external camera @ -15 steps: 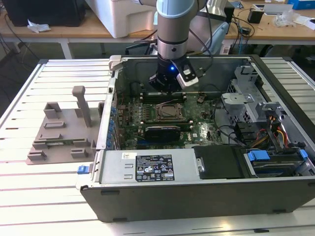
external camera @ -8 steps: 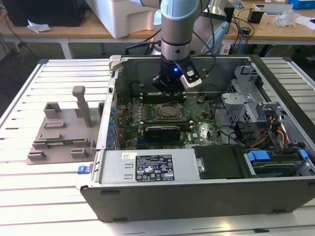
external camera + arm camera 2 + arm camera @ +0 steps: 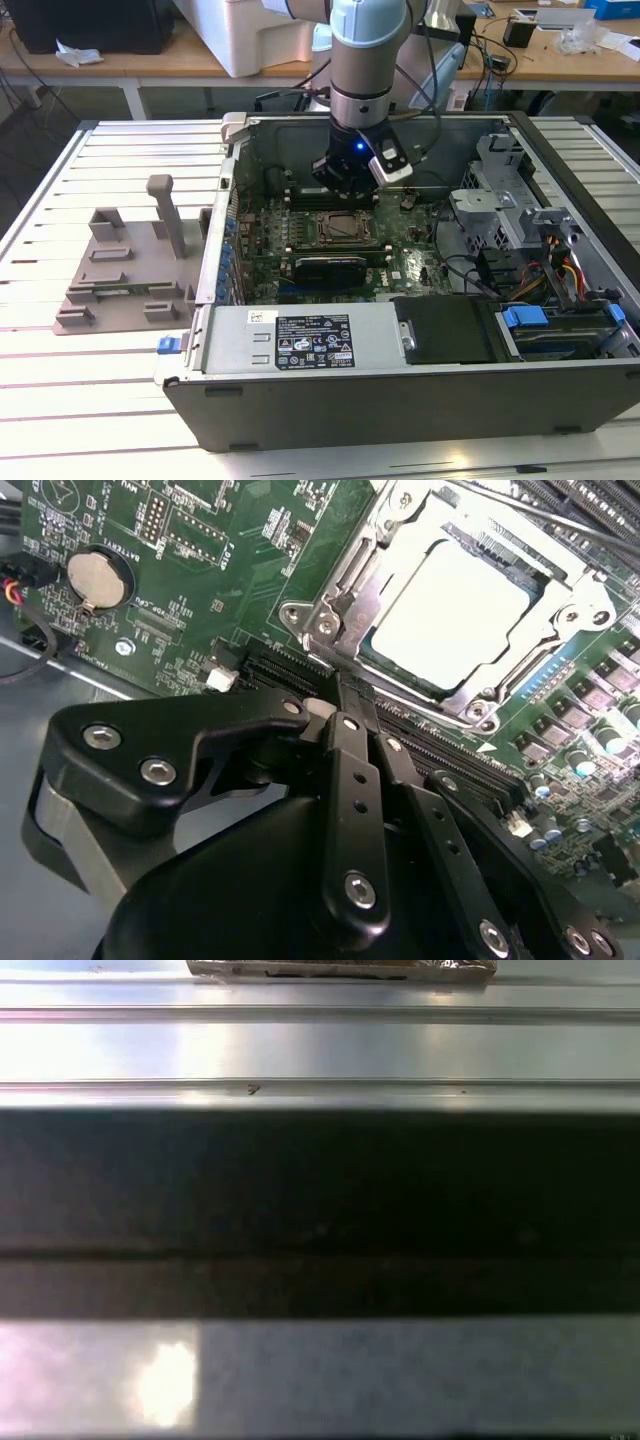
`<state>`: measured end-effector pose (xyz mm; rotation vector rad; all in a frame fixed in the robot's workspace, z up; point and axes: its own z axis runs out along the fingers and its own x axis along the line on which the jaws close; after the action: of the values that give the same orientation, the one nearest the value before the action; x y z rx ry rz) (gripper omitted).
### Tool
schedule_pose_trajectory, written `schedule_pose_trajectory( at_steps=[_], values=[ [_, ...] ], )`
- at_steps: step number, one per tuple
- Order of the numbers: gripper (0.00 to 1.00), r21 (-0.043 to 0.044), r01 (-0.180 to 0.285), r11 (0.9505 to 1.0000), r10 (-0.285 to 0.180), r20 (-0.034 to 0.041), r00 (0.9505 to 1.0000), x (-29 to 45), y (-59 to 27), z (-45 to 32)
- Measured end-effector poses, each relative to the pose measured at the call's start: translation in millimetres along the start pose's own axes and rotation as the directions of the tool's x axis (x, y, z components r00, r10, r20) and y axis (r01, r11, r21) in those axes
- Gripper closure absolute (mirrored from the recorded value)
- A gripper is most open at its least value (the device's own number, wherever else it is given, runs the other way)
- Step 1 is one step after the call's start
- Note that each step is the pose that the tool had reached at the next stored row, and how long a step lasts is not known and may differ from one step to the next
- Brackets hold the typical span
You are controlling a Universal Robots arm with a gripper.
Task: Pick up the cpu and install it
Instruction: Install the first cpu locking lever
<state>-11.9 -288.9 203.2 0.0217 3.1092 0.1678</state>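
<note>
- Grey ribbed metal forms the tabletop (image 3: 120,150) in the exterior view, its long slats running side to side; an open computer case (image 3: 400,385) of dull sheet steel lies on it, toward the exterior view's right edge.
- Inside the case a green motherboard (image 3: 262,255) lies flat, and the arm (image 3: 367,50), a smooth pale-blue and silver cylinder, reaches straight down so that the black gripper (image 3: 345,190) hangs just above the memory slots beside the socket (image 3: 333,228).
- A grey plastic fixture (image 3: 125,270) with upright posts and slots sits on the tabletop near the edge at the exterior view's left, beside the case.
- In the second wrist view the cpu (image 3: 450,615), a flat square with a matte silver-grey top, sits seated within the socket's shiny metal frame (image 3: 330,620).
- The gripper's black fingers (image 3: 350,770), bolted bars with round screw heads, lie pressed together with nothing between them, apart from the cpu.
- A round silver coin battery (image 3: 99,578) lies on the green board, well apart from the socket.
- In the first wrist view, brushed metal slats (image 3: 320,1050) with bright glare run above a dark band.
</note>
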Motion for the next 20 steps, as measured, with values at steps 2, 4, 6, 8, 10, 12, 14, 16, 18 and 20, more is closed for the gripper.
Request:
schedule_pose_trajectory(
  at_steps=[2,4,6,8,10,12,14,16,18,20],
  values=[
    [0.89,0.0,0.0,1.0,0.0,-0.0001,1.0,0.0,-0.9,0.7],
    [0.89,0.0005,0.0,1.0,0.0,-0.0004,1.0,-0.1,-0.9,2.1],
    [0.89,0.0014,0.0,1.0,0.0,-0.0008,1.0,-0.5,-0.3,3.0],
    [0.89,0.0008,0.0,1.0,0.0,-0.0003,1.0,-1.0,0.8,3.7],
    [0.89,0.0006,0.0,1.0,0.0,-0.0003,1.0,-1.0,1.4,3.6],
    [0.89,0.0,0.0,1.0,0.0,0.0,1.0,-1.1,1.9,2.8],
    [0.89,-0.0002,0.0,1.0,0.0,0.0004,1.0,-1.3,2.4,0.3],
    [0.89,0.0012,0.0,1.0,0.0,0.0,1.0,-1.3,2.5,-2.9],
    [0.89,0.0048,0.0,1.0,0.0,0.0001,1.0,-1.3,2.9,-7.1],
    [0.89,0.021,0.001,0.9998,-0.001,0.001,1.0,-1.5,3.3,-10.9]
  ],
)
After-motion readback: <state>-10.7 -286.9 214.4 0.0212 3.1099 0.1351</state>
